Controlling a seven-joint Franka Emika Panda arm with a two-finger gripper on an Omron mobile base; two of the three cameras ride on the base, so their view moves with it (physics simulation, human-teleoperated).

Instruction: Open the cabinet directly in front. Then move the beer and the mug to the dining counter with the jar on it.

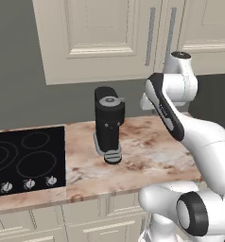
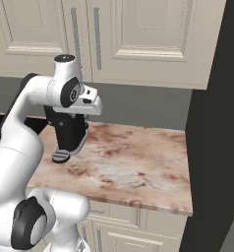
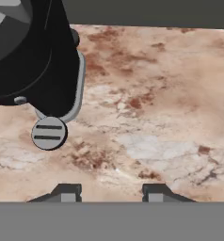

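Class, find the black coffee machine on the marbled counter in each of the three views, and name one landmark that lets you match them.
Left base view: coffee machine at centre, right of the cooktop.
Right base view: middle left, partly behind the arm.
Hand view: upper left, seen from above.
Shared landmark: its round grey drip tray, resting on the marbled counter.

Glossy white arm (image 1: 206,142) with rounded, bulbous link shells. Dark grey to black bands at the joints, plus a long black strip along one link. Round pale end cap with a dark ring on the lowest joint (image 2: 28,222). Flat dark disc caps the top joint (image 2: 65,58). Two small dark finger tips (image 3: 67,192) with pale grey square pads.
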